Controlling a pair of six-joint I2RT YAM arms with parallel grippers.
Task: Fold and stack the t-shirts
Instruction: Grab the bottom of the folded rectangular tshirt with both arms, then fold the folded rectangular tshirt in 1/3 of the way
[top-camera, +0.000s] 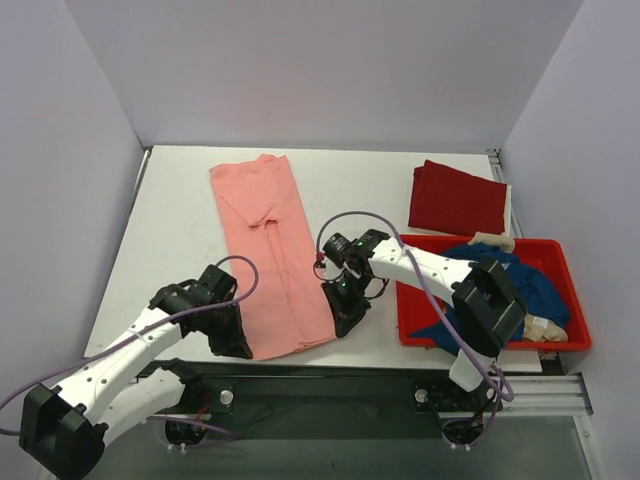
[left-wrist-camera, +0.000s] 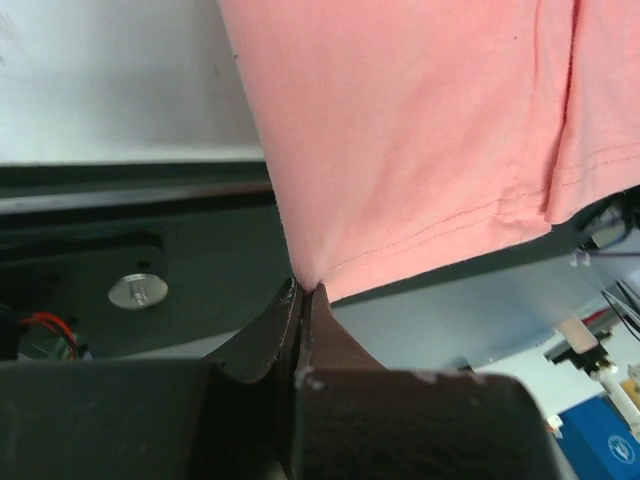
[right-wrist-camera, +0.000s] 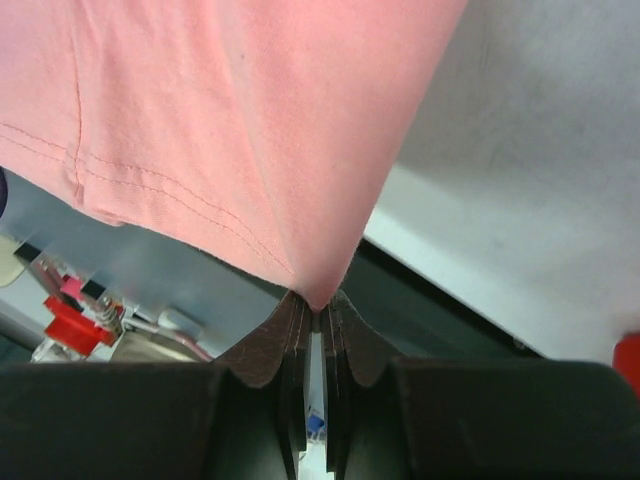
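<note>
You've got the salmon-pink t-shirt (top-camera: 275, 250) spread long on the table (top-camera: 170, 230), left of the red tub (top-camera: 560, 343). Dark red t-shirt (top-camera: 455, 200) folded just behind tub; navy t-shirt (top-camera: 530, 285) bunched inside it. Your L gripper (left-wrist-camera: 303, 290) & R gripper (right-wrist-camera: 318, 300) each pinch tight on a near corner of the pink one.

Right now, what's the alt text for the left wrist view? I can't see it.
The left end effector pinches a hem corner of the salmon-pink t-shirt, which fills the upper right. White table shows at upper left, dark framing below it.
</note>
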